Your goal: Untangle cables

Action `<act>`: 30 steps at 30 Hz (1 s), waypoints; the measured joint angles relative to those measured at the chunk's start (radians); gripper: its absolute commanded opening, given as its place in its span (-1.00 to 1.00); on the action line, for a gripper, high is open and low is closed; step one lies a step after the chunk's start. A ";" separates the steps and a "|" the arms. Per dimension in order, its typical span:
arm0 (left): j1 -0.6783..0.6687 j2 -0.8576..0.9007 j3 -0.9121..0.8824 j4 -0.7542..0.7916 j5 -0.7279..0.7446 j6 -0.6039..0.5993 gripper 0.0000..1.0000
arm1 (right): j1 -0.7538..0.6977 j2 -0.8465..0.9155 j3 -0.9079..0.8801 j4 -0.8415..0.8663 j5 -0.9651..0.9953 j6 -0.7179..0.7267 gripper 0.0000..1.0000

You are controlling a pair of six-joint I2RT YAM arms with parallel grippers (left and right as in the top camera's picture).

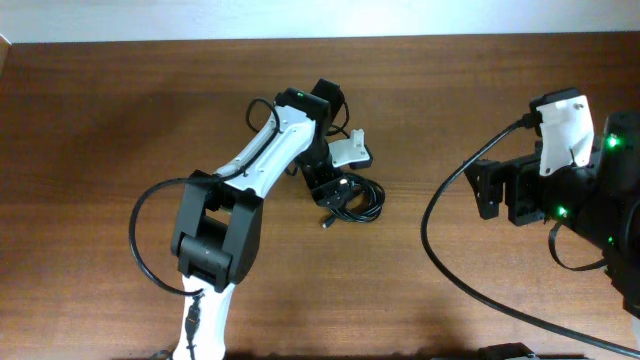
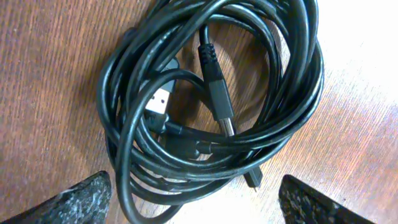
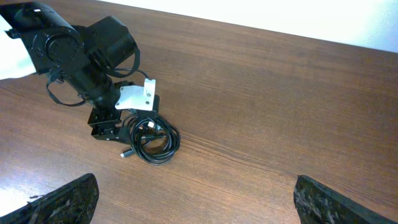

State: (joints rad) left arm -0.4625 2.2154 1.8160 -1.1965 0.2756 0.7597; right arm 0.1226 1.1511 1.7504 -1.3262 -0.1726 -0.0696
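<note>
The cables (image 1: 362, 200) lie in one tangled black coil on the wooden table, just right of centre. In the left wrist view the coil (image 2: 211, 99) fills the frame, with a USB plug and other small plug ends in its middle. My left gripper (image 2: 196, 205) is open just above the coil, fingers wide apart with one loop between them. It also shows in the overhead view (image 1: 335, 190). My right gripper (image 3: 196, 199) is open and empty, far to the right of the coil (image 3: 152, 142).
The wooden table (image 1: 120, 120) runs to a pale wall edge at the back. The left arm (image 1: 260, 160) reaches across from the front left. A thick black arm cable (image 1: 470, 290) loops over the table at the right.
</note>
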 measured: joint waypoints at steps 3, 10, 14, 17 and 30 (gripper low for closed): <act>0.000 0.000 0.000 0.006 -0.004 0.007 -1.00 | 0.000 0.000 0.000 -0.011 0.000 -0.002 0.98; 0.010 0.001 0.005 -0.036 0.005 -0.003 -1.00 | 0.000 0.000 0.000 -0.024 0.011 -0.009 0.87; 0.035 -0.064 0.526 -0.266 0.023 -0.135 -1.00 | 0.001 0.013 0.001 -0.020 0.039 -0.010 0.77; 0.043 -0.320 0.806 -0.311 0.043 -0.285 -1.00 | 0.002 0.067 0.002 -0.021 0.019 -0.009 0.76; 0.062 -0.454 0.826 -0.130 -0.059 -0.616 -1.00 | 0.312 0.213 0.002 0.138 -0.559 -0.587 0.89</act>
State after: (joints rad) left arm -0.4004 1.7611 2.6423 -1.3270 0.2169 0.1436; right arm 0.4351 1.3643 1.7523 -1.1877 -0.7315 -0.6567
